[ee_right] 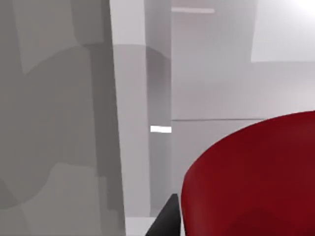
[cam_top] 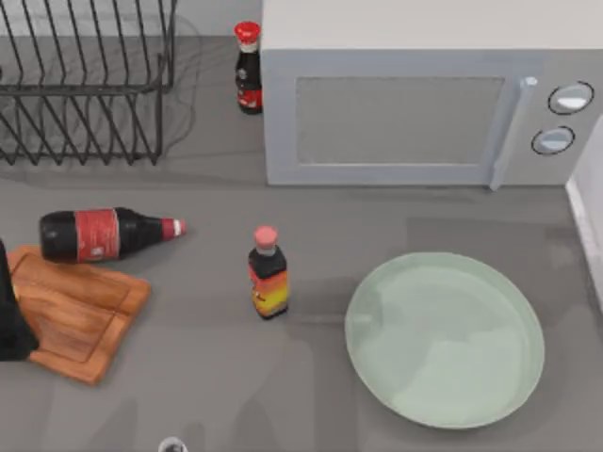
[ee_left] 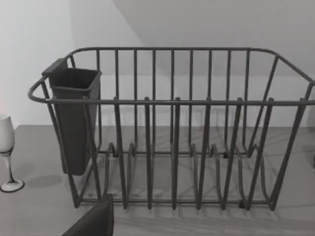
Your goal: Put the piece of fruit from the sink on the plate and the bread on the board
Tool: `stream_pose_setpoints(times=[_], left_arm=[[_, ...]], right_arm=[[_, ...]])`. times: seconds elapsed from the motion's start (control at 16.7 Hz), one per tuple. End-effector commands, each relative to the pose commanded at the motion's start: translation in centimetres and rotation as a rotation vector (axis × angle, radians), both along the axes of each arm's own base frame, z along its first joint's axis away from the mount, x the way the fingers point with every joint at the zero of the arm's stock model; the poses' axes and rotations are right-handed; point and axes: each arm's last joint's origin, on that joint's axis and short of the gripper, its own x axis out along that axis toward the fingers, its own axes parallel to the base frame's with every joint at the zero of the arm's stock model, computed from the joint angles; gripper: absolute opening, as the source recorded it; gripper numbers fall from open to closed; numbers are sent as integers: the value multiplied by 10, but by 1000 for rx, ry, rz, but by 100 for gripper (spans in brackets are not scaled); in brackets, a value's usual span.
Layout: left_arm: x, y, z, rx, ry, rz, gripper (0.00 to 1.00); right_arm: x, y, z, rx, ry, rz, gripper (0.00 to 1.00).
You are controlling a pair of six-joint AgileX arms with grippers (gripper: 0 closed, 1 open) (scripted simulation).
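The piece of fruit (ee_right: pixel 256 182), glossy red and rounded, sits very close in the right wrist view, with grey sink walls behind it. A dark part of my right gripper (ee_right: pixel 165 219) lies against its edge. The pale green plate (cam_top: pixel 513 381) lies bare at the front right of the table. At the left, the brown wooden board (cam_top: pixel 80 315) lies flat with my left arm (cam_top: pixel 14 320) over its left end. A dark part of the left gripper (ee_left: pixel 93 221) faces the wire rack. The bread is out of view.
A black wire dish rack (cam_top: pixel 85 85) with a dark cutlery cup (ee_left: pixel 74 123) stands at the back left, beside a wine glass (ee_left: pixel 6 152). A dark bottle (cam_top: pixel 104 234) lies behind the board. A small bottle (cam_top: pixel 268 273) stands mid-table, another (cam_top: pixel 249 71) beside the microwave (cam_top: pixel 424 104).
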Motion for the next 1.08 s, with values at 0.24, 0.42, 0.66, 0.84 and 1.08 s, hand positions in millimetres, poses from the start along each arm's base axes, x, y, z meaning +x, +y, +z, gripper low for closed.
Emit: stream_pose_setpoints(times=[0.24, 0.42, 0.66, 0.84, 1.08], left_arm=[[0, 0, 0, 0, 0, 0, 100], [0, 0, 0, 0, 0, 0, 100], [0, 0, 0, 0, 0, 0, 100], [0, 0, 0, 0, 0, 0, 100], [0, 0, 0, 0, 0, 0, 100]], right_arm=[[-16, 71, 11, -20, 69, 1, 0], [-29, 122, 24, -37, 71, 3, 0], [-49, 181, 44, -32, 22, 8, 0], [-60, 210, 57, -12, -15, 10, 0], [-65, 220, 61, -3, -29, 11, 0]])
